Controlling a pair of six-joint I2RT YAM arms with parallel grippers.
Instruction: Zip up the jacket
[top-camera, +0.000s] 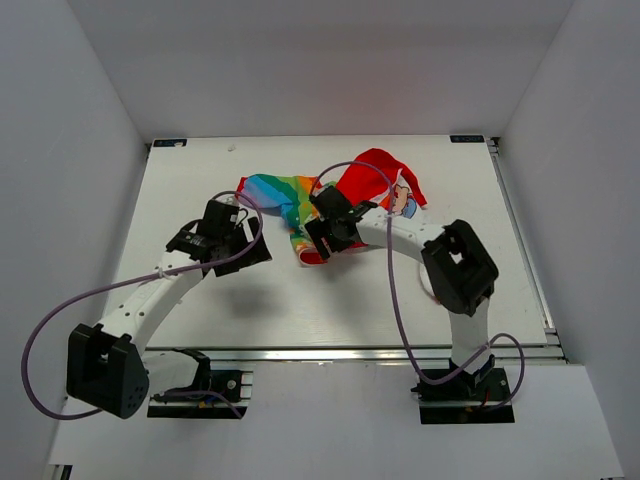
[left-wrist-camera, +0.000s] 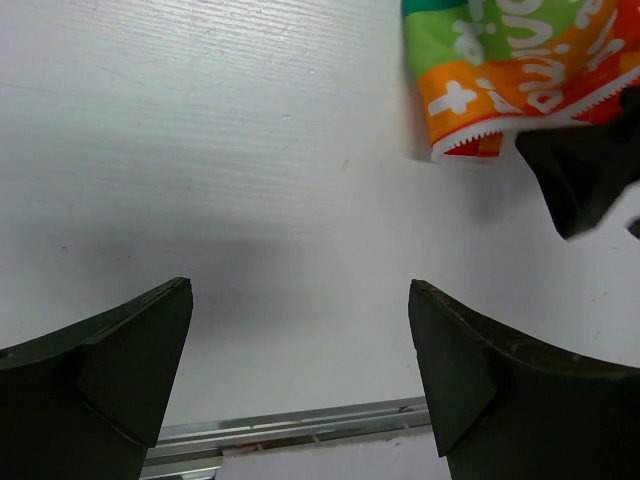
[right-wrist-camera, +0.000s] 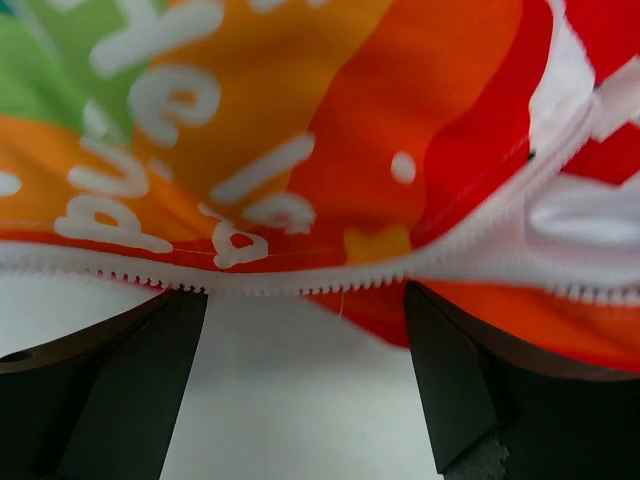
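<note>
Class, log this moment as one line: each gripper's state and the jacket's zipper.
left gripper: open, above table | right gripper: open, at jacket edge | zipper: teeth exposed, unjoined

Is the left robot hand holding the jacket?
No, the left gripper is open with only the table between its fingers, and the jacket lies apart from them.

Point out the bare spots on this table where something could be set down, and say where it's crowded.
Bare: the table between the two arms, from the jacket to the near rail; the far left corner; the right side past the hood. Crowded: the far middle, around the jacket, left gripper and right gripper.
</note>
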